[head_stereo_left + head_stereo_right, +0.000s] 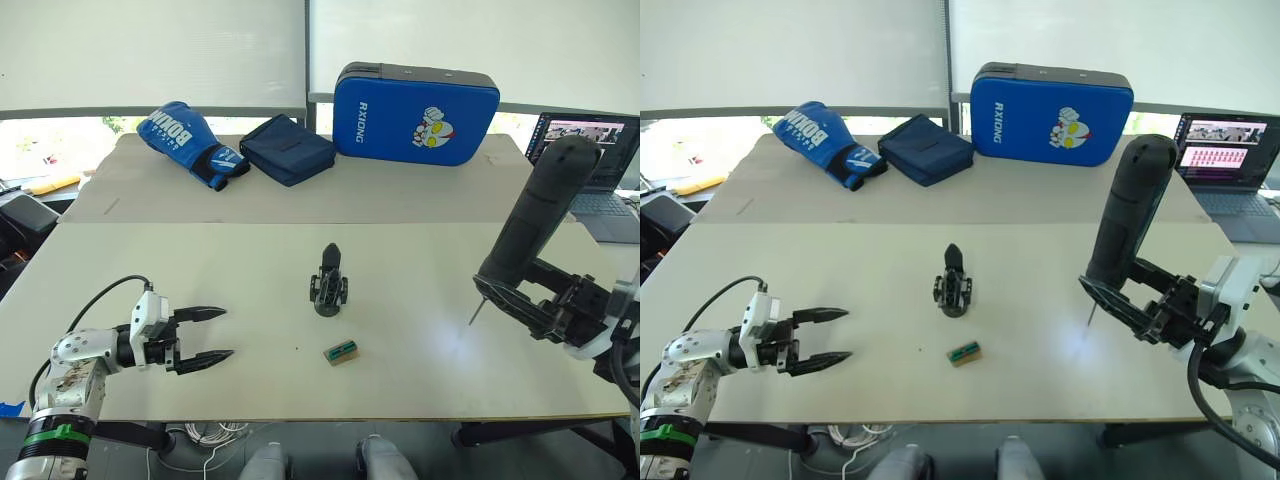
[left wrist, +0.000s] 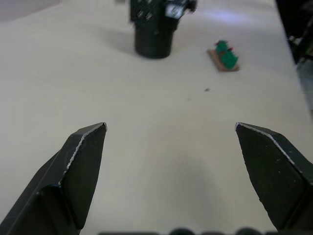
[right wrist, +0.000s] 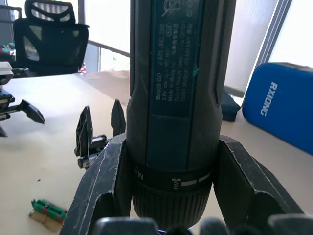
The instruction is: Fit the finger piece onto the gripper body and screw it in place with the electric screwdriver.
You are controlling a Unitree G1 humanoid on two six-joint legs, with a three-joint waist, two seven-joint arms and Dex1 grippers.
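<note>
Gripping the electric screwdriver (image 1: 540, 215) in our right gripper (image 1: 545, 300), left gripper (image 1: 205, 335) spread empty, we should keep the bit vertical approaching the gripper body (image 1: 329, 281).

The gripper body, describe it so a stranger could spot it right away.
Start at the big blue pad at the table's far edge and come toward the near edge to mid-table. The gripper body stands there, black and upright on a round base, unlike the flat green-and-tan block lying nearer.

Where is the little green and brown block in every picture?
Left eye view: green-and-tan block on the table, just in front of the gripper body.
Right eye view: same.
Left wrist view: beside the gripper body's round base.
Right wrist view: low corner.
Shared landmark: the gripper body.
</note>
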